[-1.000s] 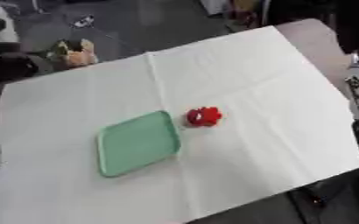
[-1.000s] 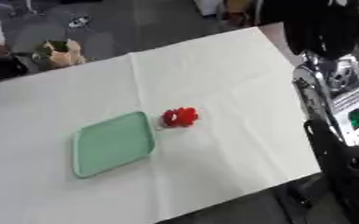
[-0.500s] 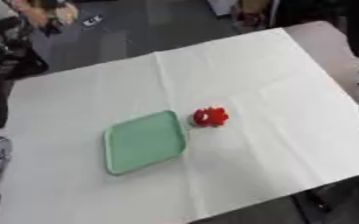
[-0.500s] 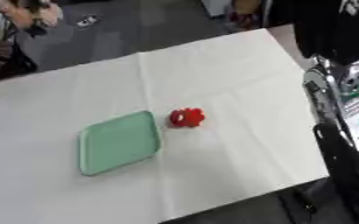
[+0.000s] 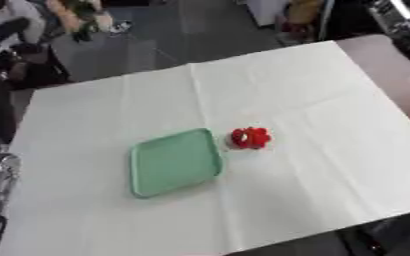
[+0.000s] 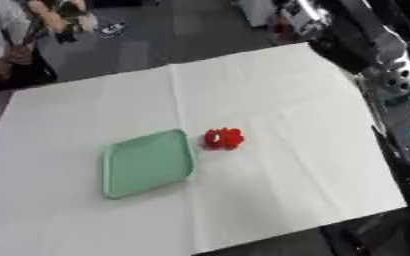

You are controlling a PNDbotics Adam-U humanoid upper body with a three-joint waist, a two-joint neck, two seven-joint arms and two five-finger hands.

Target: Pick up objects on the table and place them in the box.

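While neither hand's fingers can be made out, a small red object (image 5: 250,138) sits at the green tray's (image 5: 174,162) two o'clock.

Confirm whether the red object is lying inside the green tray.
No, the red object sits on the white cloth just past the right edge of the green tray, which holds nothing.
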